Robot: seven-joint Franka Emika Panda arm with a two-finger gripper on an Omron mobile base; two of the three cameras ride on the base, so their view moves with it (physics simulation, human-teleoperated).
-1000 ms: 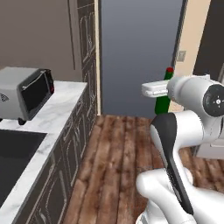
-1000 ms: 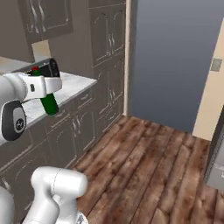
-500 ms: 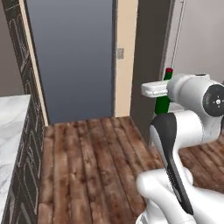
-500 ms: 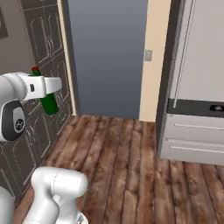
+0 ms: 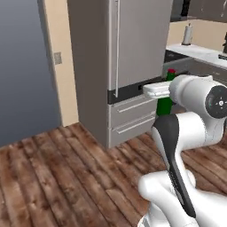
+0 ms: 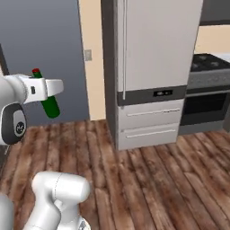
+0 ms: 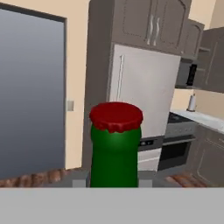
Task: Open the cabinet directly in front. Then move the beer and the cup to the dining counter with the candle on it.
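Green glass: the beer [image 6: 50,105], a dark bottle with a red cap, sits between the jaws of the gripper [image 6: 50,86], clenched at the neck; its body hangs below the hand, tilted in the right base view.
Gripper state: grasping the beer [image 5: 165,103], carried in the air above the wood floor [image 5: 66,177], touching nothing else.
Hand view: the red cap and green neck of the beer [image 7: 116,146] rise straight ahead of the gripper [image 7: 114,181], covering the lower middle.
Left of the gripper: a large blue-grey panel [image 7: 30,96] beside a beige wall strip with a small switch plate [image 7: 70,105].
Ahead of the gripper: a tall grey fridge [image 7: 146,92] with a long vertical handle and two drawers low down; wall cabinets [image 7: 151,26] with silver bar handles sit above it.
Right of the gripper: a dark stove [image 6: 209,96], then a counter [image 7: 205,120] carrying a paper towel roll [image 7: 191,103], well apart from the hand.
In the way: the fridge stands directly ahead, well apart from the held bottle; open floor lies between.
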